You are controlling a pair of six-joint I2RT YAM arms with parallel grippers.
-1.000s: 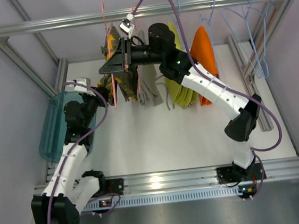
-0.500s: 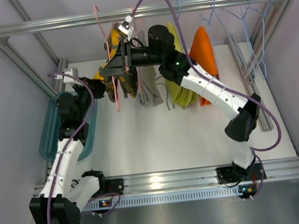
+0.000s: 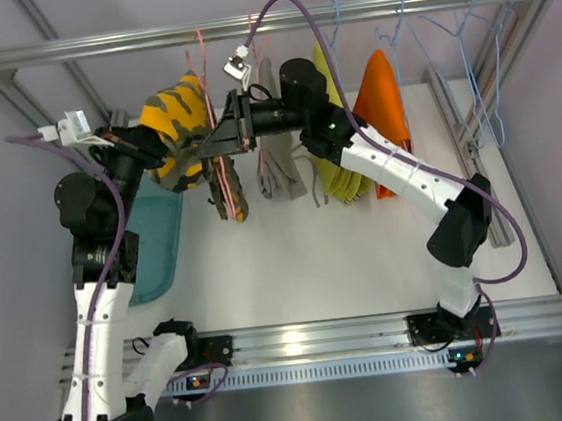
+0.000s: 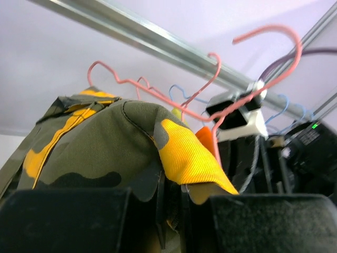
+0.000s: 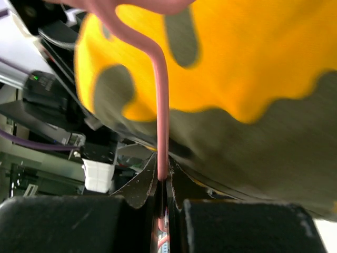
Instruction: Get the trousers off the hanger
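Note:
The yellow-orange and dark camouflage trousers (image 3: 180,126) are bunched up high at the left, partly still draped on the pink wire hanger (image 3: 218,167). My left gripper (image 3: 141,140) is shut on the camouflage cloth (image 4: 181,163). My right gripper (image 3: 221,136) is shut on the pink hanger's wire (image 5: 162,137), with the camouflage cloth (image 5: 247,68) right above it. The pale grey trousers (image 3: 278,165) hang from the rail just right of my right gripper.
The metal rail (image 3: 360,9) crosses the back with a yellow garment (image 3: 339,169), an orange garment (image 3: 383,109) and several empty blue hangers (image 3: 476,59). A teal bin (image 3: 154,244) lies at the left. Frame posts line both sides.
My left arm has risen and swung left, pulling the camouflage trousers up and off to the left of the hanger. My right gripper keeps hold of the pink hanger, which has tilted.

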